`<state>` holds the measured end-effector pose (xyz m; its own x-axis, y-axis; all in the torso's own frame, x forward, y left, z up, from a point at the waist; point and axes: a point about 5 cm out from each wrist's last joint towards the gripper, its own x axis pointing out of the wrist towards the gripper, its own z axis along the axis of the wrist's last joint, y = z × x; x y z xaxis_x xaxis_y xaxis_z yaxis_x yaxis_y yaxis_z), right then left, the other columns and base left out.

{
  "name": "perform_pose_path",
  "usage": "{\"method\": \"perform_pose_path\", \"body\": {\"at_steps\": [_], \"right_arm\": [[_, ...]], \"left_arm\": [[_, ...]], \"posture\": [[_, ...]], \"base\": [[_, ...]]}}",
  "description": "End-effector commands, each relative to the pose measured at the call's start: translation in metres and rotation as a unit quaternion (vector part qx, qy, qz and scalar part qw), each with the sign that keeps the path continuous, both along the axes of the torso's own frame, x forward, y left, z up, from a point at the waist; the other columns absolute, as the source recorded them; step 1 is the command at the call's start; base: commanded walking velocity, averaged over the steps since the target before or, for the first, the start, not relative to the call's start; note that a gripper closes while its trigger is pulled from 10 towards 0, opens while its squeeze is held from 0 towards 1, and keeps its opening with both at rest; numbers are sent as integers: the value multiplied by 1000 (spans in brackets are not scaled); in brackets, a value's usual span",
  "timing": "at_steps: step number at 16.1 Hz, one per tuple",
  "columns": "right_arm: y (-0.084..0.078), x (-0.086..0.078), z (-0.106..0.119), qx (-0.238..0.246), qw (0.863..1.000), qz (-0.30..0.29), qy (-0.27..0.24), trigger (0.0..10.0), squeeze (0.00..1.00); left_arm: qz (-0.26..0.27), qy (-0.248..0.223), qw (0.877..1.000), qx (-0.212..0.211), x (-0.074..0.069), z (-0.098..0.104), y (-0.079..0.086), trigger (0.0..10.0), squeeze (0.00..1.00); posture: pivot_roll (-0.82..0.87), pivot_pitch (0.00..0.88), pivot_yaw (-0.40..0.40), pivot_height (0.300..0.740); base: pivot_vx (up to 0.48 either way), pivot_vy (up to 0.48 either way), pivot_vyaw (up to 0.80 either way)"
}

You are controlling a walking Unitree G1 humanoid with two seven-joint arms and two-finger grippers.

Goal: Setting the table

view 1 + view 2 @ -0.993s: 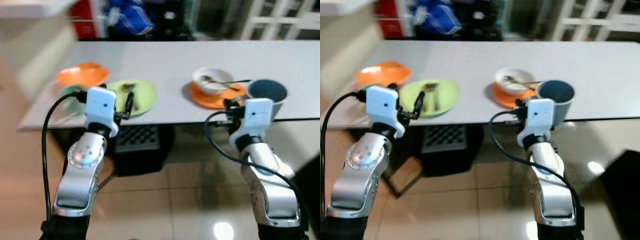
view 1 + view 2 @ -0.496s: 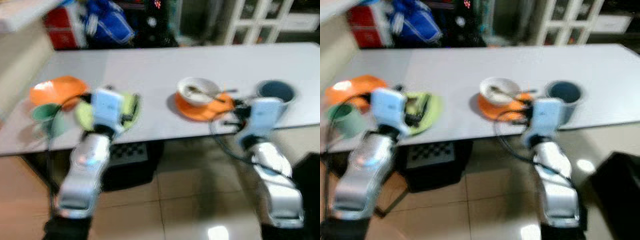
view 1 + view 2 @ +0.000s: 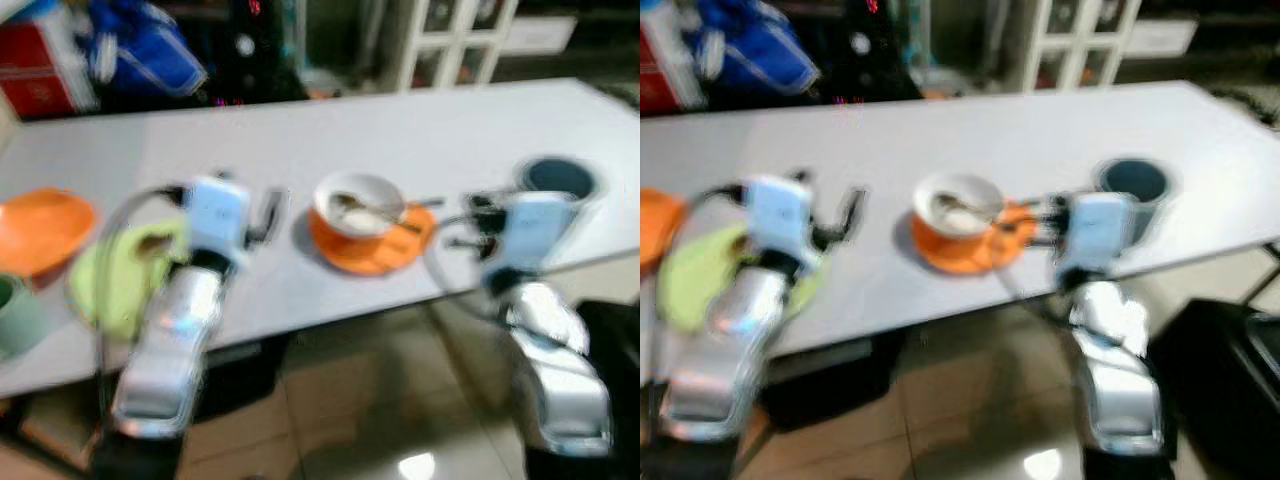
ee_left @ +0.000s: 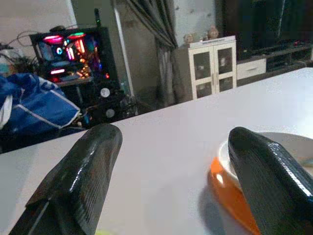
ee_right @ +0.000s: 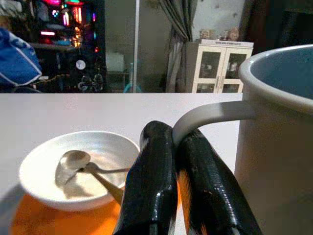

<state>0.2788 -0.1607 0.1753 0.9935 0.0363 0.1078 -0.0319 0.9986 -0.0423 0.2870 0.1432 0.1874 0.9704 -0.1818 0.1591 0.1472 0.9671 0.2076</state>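
The white table (image 3: pixel 300 140) carries a white bowl (image 3: pixel 358 203) with a spoon in it, standing on an orange plate (image 3: pixel 385 252). My right gripper (image 5: pixel 175 134) is shut at the handle of a blue mug (image 5: pixel 279 147), which it holds above the table's right end (image 3: pixel 556 178). My left gripper (image 4: pixel 171 134) is open and empty, held low over the table just left of the bowl. A green plate (image 3: pixel 120 285) lies under my left arm, near the front edge. The eye views are blurred.
At the far left are another orange plate (image 3: pixel 40 228) and a green cup (image 3: pixel 12 318). A blue bag (image 3: pixel 150 55) and a white cabinet (image 3: pixel 440 40) stand behind the table. A dark object (image 3: pixel 612 345) sits on the tiled floor at the right.
The whole view has swung, so the plates and bowl now sit further left in the picture. The mug has stayed at my right gripper. My left gripper now reaches past the green plate.
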Motion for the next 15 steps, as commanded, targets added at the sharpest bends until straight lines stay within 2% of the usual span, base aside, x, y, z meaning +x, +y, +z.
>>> {"method": "perform_pose_path", "body": {"at_steps": [1, 9, 15], "right_arm": [[-11, 0, 6, -4, 1000, -19, -11, 10000, 0], [-18, 3, 14, 12, 999, -18, -30, 10000, 0], [-24, 14, 24, 49, 998, -1, -41, 10000, 0]], "left_arm": [[-17, -4, 1000, -3, 0, 3, -9, 10000, 0], [-12, -9, 1000, 0, 0, 6, -6, 10000, 0], [-2, -15, 1000, 3, 2, 7, -2, 10000, 0]], "posture": [[-17, 0, -14, 740], [-5, 0, -18, 740], [-2, 0, -23, 740]], "base": [[398, 0, 0], [400, 0, 0], [402, 0, 0]]}}
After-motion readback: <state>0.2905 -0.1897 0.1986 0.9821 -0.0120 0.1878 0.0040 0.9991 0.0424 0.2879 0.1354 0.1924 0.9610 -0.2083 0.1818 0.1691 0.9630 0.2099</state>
